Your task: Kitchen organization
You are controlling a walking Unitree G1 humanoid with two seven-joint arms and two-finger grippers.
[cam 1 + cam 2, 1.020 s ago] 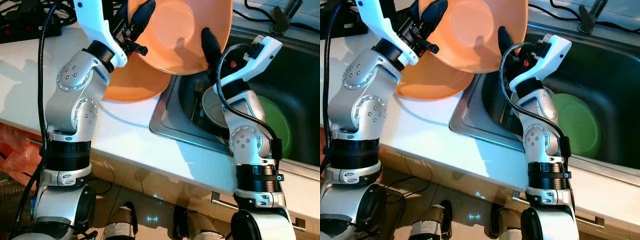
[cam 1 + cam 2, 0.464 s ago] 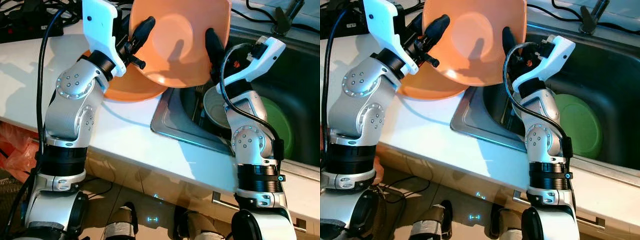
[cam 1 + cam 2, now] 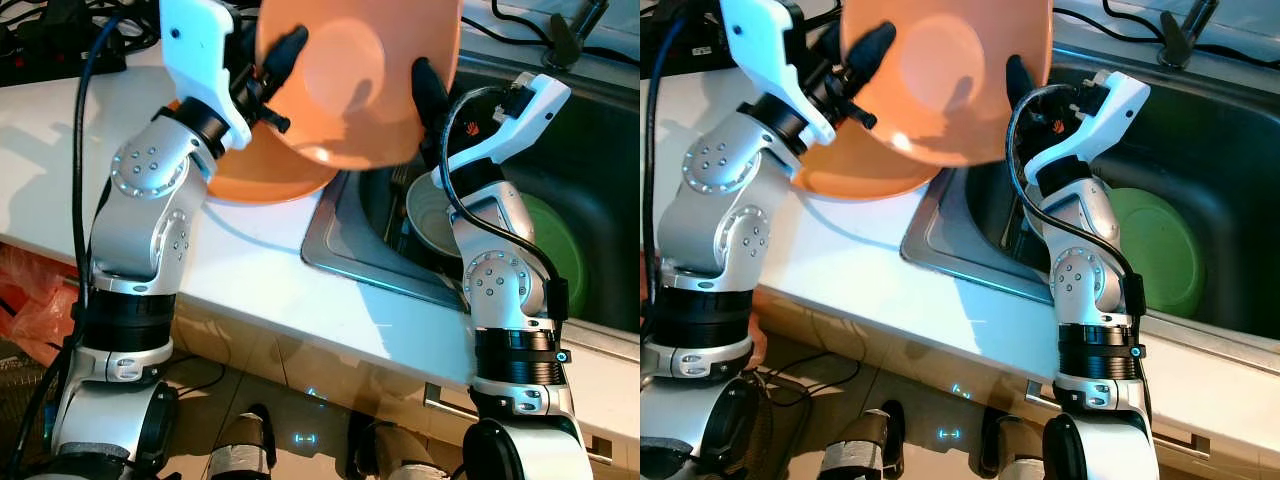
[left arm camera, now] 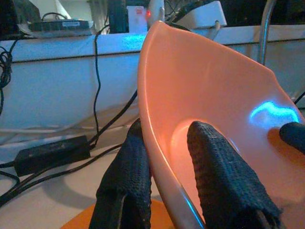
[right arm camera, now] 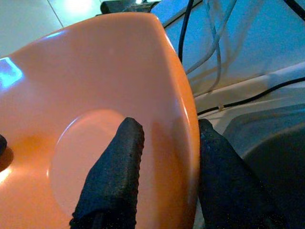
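Observation:
An orange bowl [image 3: 360, 70] hangs tilted in the air over the sink's left rim, held by both grippers. My left gripper [image 3: 278, 62] is shut on its left rim, one finger [image 4: 219, 171] inside the bowl and one outside. On the opposite rim my right gripper [image 3: 425, 90] is shut the same way, with one finger [image 5: 112, 167] inside. Under the held bowl a second orange bowl [image 3: 262, 175] rests on the white counter [image 3: 250, 270]. In the sink [image 3: 600, 150] lie a grey plate [image 3: 432, 222] and a green plate [image 3: 553, 245].
Black cables and a power strip [image 3: 50, 40] lie at the counter's back left. A dark tap [image 3: 565, 35] stands behind the sink. An orange bag [image 3: 30, 300] sits on the floor at the left, below the counter's front edge.
The held bowl has tipped slightly between the grippers. Both grippers keep their hold on its rim.

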